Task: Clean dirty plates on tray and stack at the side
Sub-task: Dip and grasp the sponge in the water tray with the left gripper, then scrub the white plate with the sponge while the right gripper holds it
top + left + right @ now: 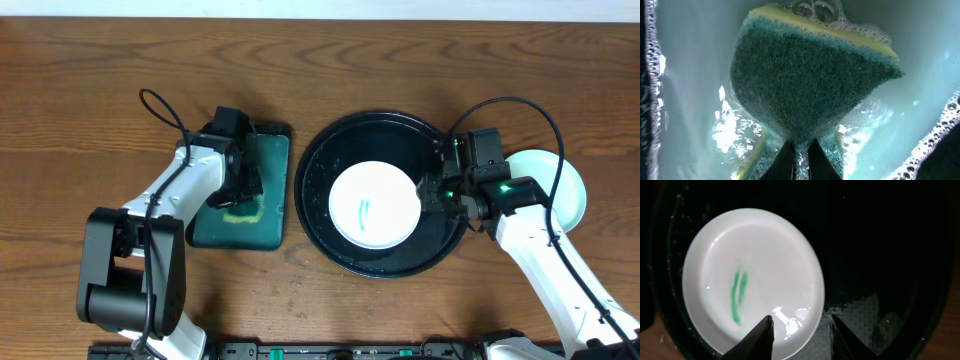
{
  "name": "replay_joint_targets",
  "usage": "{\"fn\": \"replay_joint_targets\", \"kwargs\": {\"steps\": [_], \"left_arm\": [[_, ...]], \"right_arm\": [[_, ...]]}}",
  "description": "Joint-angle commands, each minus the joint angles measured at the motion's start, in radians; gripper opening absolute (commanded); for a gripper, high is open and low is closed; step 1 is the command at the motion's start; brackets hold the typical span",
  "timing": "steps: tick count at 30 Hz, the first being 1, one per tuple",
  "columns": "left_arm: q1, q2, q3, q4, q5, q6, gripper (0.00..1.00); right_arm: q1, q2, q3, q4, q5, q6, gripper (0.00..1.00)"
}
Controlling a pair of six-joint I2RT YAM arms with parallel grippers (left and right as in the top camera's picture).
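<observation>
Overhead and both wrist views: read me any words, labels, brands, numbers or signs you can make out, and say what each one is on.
No readable text anywhere: none on the round white plate with green smears, the glossy black round tray, the green-and-yellow sponge or the dark-green rectangular tray.
The dark strip along the table's near edge has small marks, too small to read.

Overhead is coming through evenly lit, just soft shadows lying on the tabletop (80, 60) left of the tray (400, 130). Right wrist cam is going almost black across the tray, glare glinting off the plate (765, 275) inside it. Sponge (805, 80) close-up is blowing out white in spots, edges blurring.
</observation>
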Motion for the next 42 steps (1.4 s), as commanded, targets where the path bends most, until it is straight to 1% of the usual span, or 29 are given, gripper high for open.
{"fn": "replay_joint_targets", "kwargs": {"steps": [1, 2, 3, 4, 5, 7, 11, 13, 15, 16, 20, 22, 23, 24, 26, 29, 31, 34, 37, 38, 40, 42], "left_arm": [[0.004, 0.0, 0.037, -0.057, -0.023, 0.014, 0.07], [0.004, -0.014, 0.048, -0.071, -0.023, 0.02, 0.17], [0.004, -0.028, 0.055, -0.078, -0.023, 0.021, 0.57], [0.004, -0.043, 0.056, -0.078, -0.023, 0.021, 0.64], [0.004, -0.058, 0.056, -0.078, -0.023, 0.021, 0.68], [0.004, -0.074, 0.055, -0.081, -0.023, 0.021, 0.72], [0.004, -0.067, 0.041, -0.072, -0.024, 0.021, 0.7], [0.004, -0.049, 0.017, -0.04, -0.023, 0.021, 0.66], [0.004, -0.026, -0.013, 0.0, -0.023, 0.02, 0.6], [0.004, -0.014, -0.027, 0.018, -0.023, 0.02, 0.55], [0.004, 0.031, -0.04, 0.035, -0.023, 0.02, 0.32], [0.004, 0.034, -0.039, 0.041, -0.023, 0.021, 0.2], [0.004, 0.034, -0.034, 0.04, -0.023, 0.021, 0.1], [0.004, 0.033, -0.025, 0.032, -0.023, 0.021, 0.08], [0.004, 0.027, 0.005, -0.002, -0.023, 0.021, 0.07], [0.004, 0.001, 0.069, -0.081, -0.023, 0.021, 0.07], [0.004, -0.026, 0.114, -0.134, -0.023, 0.021, 0.07], [0.004, -0.075, 0.179, -0.215, -0.019, 0.022, 0.07], [0.004, -0.145, 0.217, -0.272, -0.01, 0.036, 0.07], [0.003, -0.182, 0.22, -0.283, -0.011, 0.042, 0.07], [0.003, -0.224, 0.22, -0.291, -0.003, 0.044, 0.07], [0.002, -0.266, 0.22, -0.296, 0.026, 0.044, 0.07]], "right_arm": [[-0.005, 0.007, 0.009, -0.002, 0.074, 0.027, 0.35], [-0.005, 0.007, 0.009, -0.001, 0.073, 0.032, 0.36], [-0.005, 0.007, 0.009, 0.0, 0.073, 0.032, 0.36], [-0.004, 0.007, 0.009, -0.001, 0.073, 0.032, 0.39], [-0.005, 0.007, 0.009, -0.002, 0.073, 0.031, 0.41], [-0.005, 0.007, 0.009, -0.004, 0.074, 0.027, 0.42], [-0.005, 0.007, 0.009, -0.004, 0.074, 0.028, 0.42], [-0.005, 0.007, 0.008, -0.004, 0.073, 0.028, 0.42], [-0.005, 0.007, 0.008, -0.004, 0.073, 0.028, 0.42], [-0.005, 0.007, 0.008, -0.004, 0.073, 0.028, 0.42], [-0.004, 0.007, -0.002, 0.001, 0.073, 0.028, 0.42], [-0.004, 0.01, -0.008, 0.004, 0.073, 0.028, 0.43], [-0.005, 0.014, -0.01, 0.004, 0.074, 0.027, 0.43], [-0.005, 0.021, -0.011, 0.004, 0.074, 0.027, 0.43], [-0.005, 0.038, -0.013, 0.006, 0.073, 0.008, 0.44], [-0.004, 0.074, -0.014, 0.028, 0.053, -0.043, 0.5], [-0.004, 0.113, -0.014, 0.053, 0.005, -0.107, 0.54], [-0.005, 0.176, -0.014, 0.078, -0.013, -0.137, 0.54], [-0.005, 0.236, -0.014, 0.108, -0.014, -0.137, 0.5], [-0.005, 0.256, -0.014, 0.124, -0.028, -0.138, 0.45], [-0.005, 0.275, -0.014, 0.142, -0.061, -0.138, 0.4], [-0.004, 0.291, -0.014, 0.156, -0.07, -0.137, 0.31]]}}
